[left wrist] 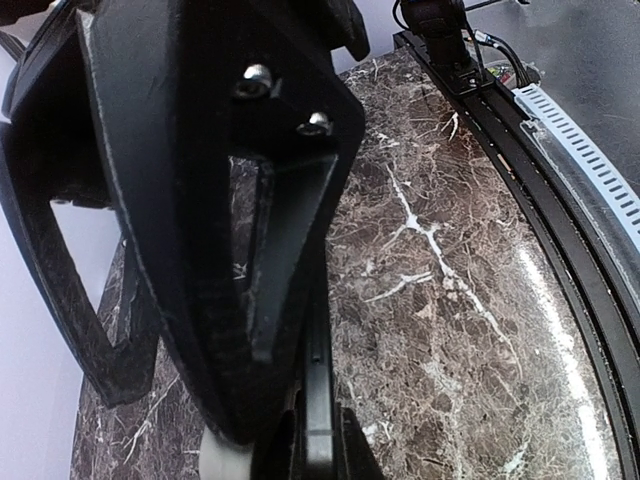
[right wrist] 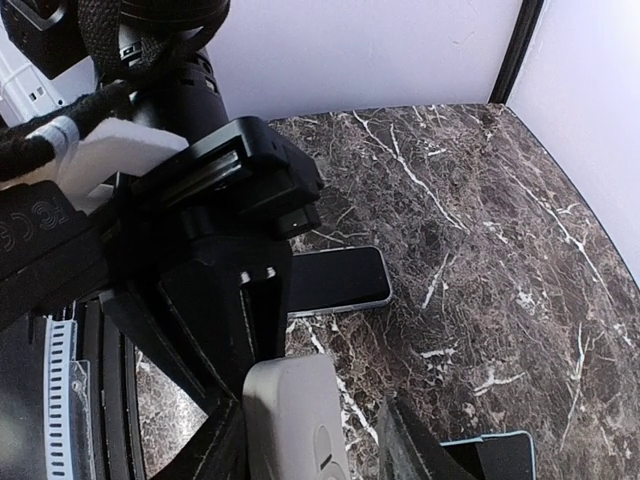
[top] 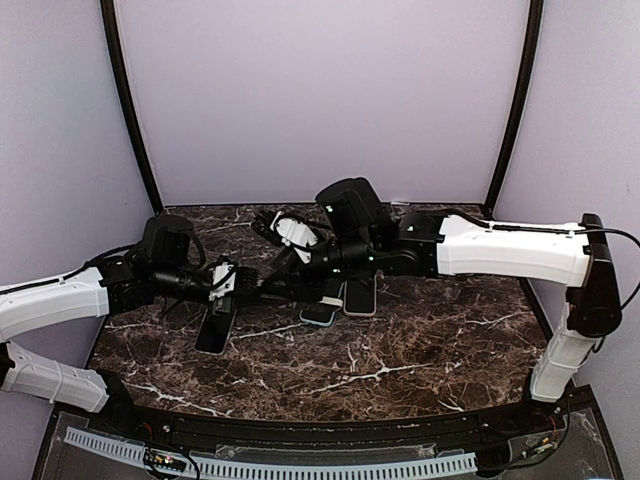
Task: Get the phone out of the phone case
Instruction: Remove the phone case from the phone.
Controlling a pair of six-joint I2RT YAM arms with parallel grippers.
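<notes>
Found left claw (top: 220,300) shut on thin item, held up above bench (top: 400,370). Noted right claw (right wrist: 312,440) part-open about a pale item (right wrist: 290,400). Judged extraction barely begun; calls for firm counter-grip, then peeling. Cannot make out case seam or pale item's identity.

Seen from above, three devices lie on the table (top: 430,350): the left phone (top: 214,330) at centre left, just below my left pincer (top: 220,292), and two more side by side at the centre, the middle device (top: 320,310) immediately left of the right device (top: 361,295). Through my right wrist camera a pale item sits at bottom centre between the fingers of my right pincer (right wrist: 315,440), the left phone lies above it at mid-frame, and the middle device shows at the lower right edge.
</notes>
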